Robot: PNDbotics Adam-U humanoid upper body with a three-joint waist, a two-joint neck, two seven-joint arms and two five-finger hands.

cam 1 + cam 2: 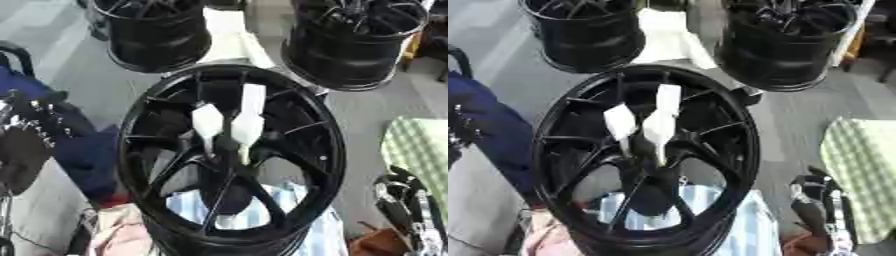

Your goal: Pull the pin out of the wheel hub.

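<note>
Black wheel hub [232,160] fills the centre foreground, face tilted up toward camera. Three white pins stick out near its middle: short pin [207,122] on left, middle pin [246,132] beside it, tall pin [252,98] behind. Left hand [31,132] at left edge beside the rim, not touching; cannot tell if its fingers are curled or straight. Right hand [815,205] low at right edge, apart from the hub, fingers also unclear. Two more black wheels [157,32] [354,42] stand behind. Striped cloth [197,207] shows through the spokes. Checked cloth [420,145] at right.
</note>
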